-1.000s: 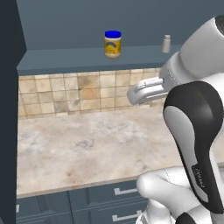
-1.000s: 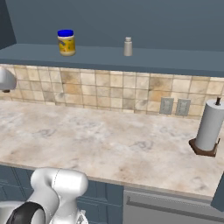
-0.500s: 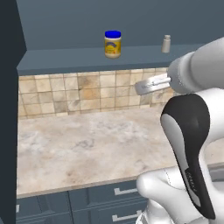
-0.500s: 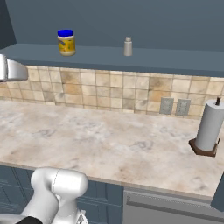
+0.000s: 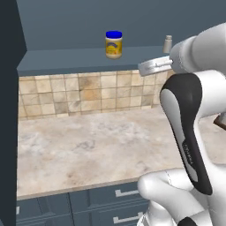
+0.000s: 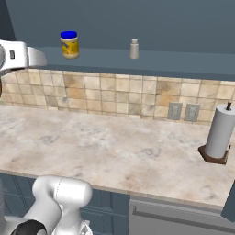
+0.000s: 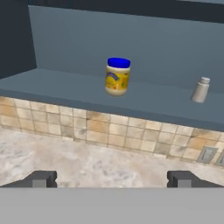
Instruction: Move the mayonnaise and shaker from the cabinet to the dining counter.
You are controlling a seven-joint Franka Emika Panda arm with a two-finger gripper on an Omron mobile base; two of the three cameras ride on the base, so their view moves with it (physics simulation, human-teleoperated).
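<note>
The end effector (image 7: 112,178) is spread fully wide, empty, facing the mayonnaise (image 7: 117,76).

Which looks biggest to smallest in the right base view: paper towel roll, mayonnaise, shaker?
1. paper towel roll, clearly largest, though it stands nearer the camera.
2. mayonnaise.
3. shaker, smallest; it shares the cabinet shelf with the jar, so that comparison is fair.

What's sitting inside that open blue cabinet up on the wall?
On the cabinet floor stand the mayonnaise and, off to its right, the shaker. Its upper part lies beyond the pictures.
</note>
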